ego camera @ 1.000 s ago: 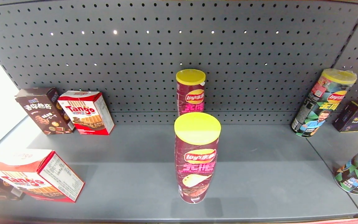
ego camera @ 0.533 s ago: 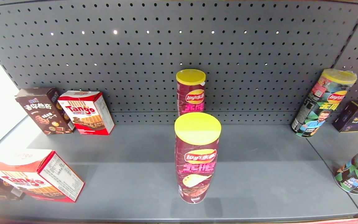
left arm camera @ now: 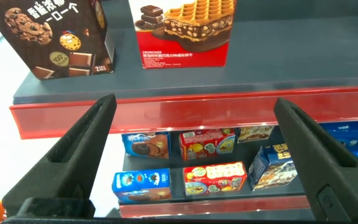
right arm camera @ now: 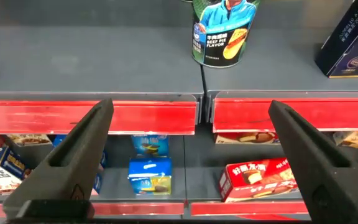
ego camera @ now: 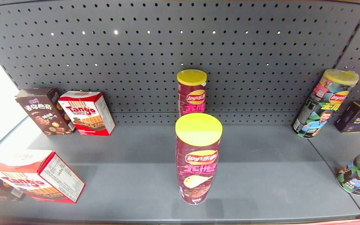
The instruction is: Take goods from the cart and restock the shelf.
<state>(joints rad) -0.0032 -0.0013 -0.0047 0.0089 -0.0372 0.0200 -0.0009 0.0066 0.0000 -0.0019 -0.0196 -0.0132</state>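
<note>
Two grippers, both empty. Left gripper: jaws spread wide, nothing between them. Right gripper: same. Each faces the red price rail at the front lip of the shelf. My read is they're held back off the stock so nothing gets knocked.

Ahead of the left jaws, up on the deck, the wafer box is roughly centred on the gap, and the cookie box sits out past one finger. Ahead of the right jaws, the green chip can is slightly off centre, and a dark box sits beyond the other finger.

In the head view, the front can and rear can stand upright in file with labels out. That's normal retail facing, one row per product. The deck between that file and the neighbouring stock reads as the restock slot. With nothing in hand, the next step is a pick from the cart, not a place.
</note>
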